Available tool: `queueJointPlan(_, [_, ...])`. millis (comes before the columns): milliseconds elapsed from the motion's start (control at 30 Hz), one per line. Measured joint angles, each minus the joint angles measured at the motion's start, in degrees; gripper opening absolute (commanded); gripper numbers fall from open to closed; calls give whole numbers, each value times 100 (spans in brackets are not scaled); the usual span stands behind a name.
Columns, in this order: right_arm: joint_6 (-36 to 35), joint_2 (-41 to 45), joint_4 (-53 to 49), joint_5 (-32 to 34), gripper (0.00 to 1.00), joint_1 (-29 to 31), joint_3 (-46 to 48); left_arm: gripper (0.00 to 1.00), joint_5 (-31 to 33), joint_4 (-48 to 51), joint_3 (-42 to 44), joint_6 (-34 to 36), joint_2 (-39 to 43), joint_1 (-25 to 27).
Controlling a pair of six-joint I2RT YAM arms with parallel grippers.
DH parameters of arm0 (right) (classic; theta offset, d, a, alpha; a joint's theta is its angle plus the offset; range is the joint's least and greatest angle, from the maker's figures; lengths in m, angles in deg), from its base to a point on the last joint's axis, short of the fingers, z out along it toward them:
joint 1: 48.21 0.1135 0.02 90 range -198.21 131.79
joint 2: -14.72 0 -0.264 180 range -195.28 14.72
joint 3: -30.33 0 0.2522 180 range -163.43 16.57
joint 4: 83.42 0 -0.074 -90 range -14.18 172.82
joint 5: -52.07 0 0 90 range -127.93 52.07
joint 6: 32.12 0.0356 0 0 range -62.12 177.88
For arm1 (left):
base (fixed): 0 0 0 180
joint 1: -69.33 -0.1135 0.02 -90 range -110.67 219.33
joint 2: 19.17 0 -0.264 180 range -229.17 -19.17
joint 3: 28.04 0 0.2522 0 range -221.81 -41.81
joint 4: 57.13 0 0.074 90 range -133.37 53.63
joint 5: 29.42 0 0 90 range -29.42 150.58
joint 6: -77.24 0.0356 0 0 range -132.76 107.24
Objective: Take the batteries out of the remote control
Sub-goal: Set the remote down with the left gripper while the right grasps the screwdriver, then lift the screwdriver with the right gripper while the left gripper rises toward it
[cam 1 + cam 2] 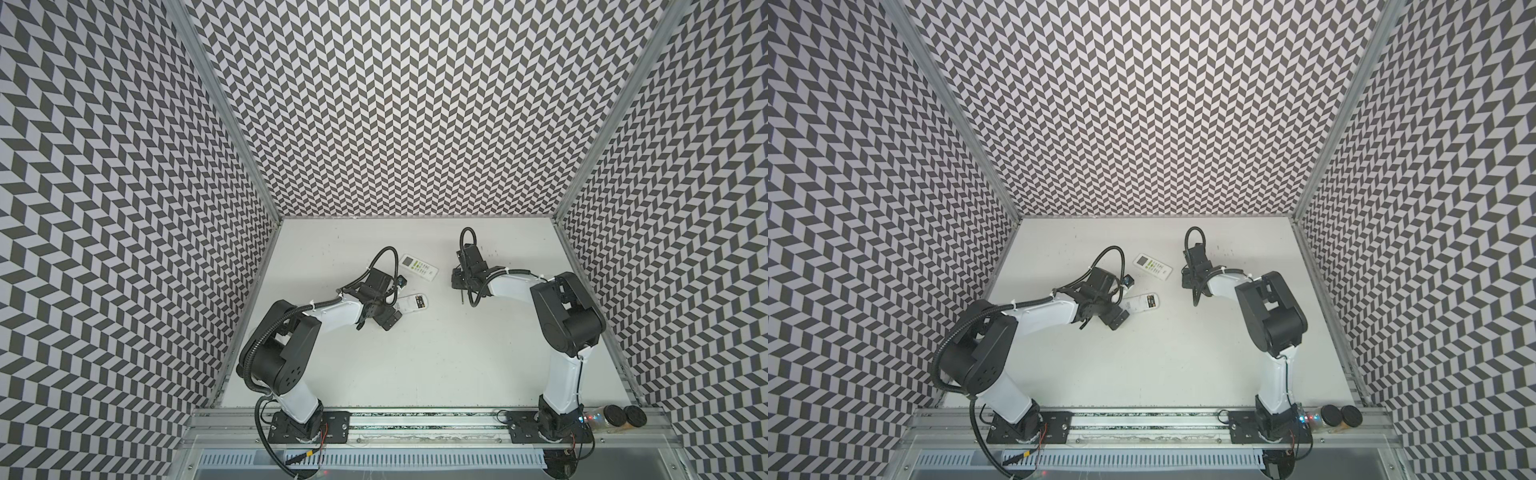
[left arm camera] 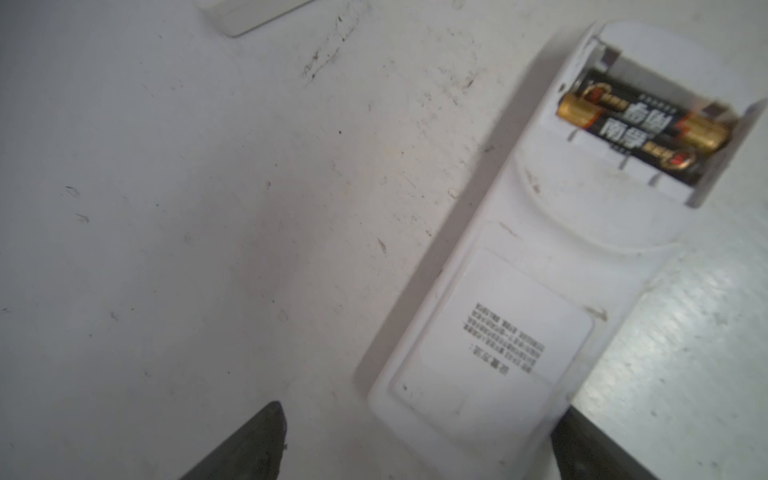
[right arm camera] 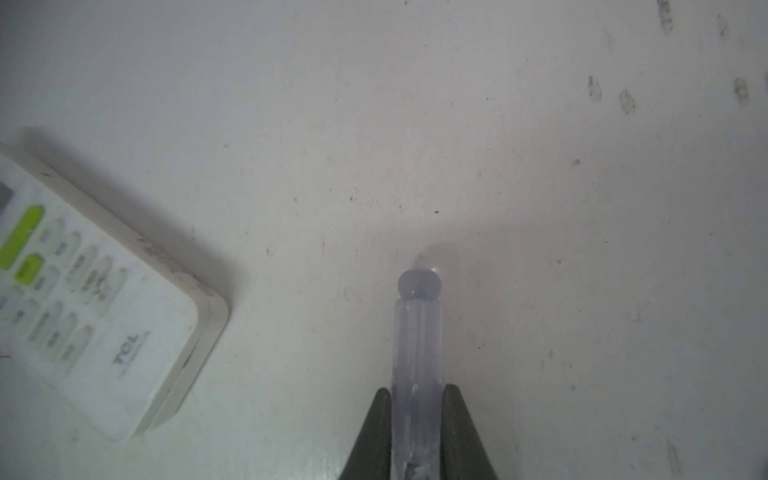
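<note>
A white remote control (image 2: 519, 291) lies face down with its compartment uncovered; two black batteries (image 2: 640, 124) with gold ends sit side by side in it. In both top views this remote (image 1: 409, 306) (image 1: 1142, 303) lies mid-table. My left gripper (image 2: 415, 449) (image 1: 395, 306) is open, its fingers (image 2: 253, 444) either side of the remote's end farthest from the batteries. My right gripper (image 3: 417, 419) (image 1: 458, 286) is shut on the clear handle of a screwdriver (image 3: 417, 340), away to the right of the remote. The shaft (image 1: 461, 297) points toward the table's front.
A second white remote (image 3: 104, 299) (image 1: 419, 268) (image 1: 1152, 265) with green buttons lies face up farther back, between the two grippers. Two dark-lidded jars (image 1: 621, 415) stand on the front rail at the right. Patterned walls close off three sides.
</note>
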Motion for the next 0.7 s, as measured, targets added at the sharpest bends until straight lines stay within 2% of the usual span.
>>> queueJointPlan(200, [26,11,13,-7,11,-37,2,100,94,85,-31,83,24,-35])
queueJointPlan(300, [76,81,31,-24,10,-66,81,100,31,498,-308,48,24,-37])
queueJointPlan(433, [203,271,-26,-87,10,-179,157,100,-105,955,-1215,-26,24,-68])
queueJointPlan(700, [909,1469,385,-498,10,-535,603,100,-551,693,-2616,50,-4,-90])
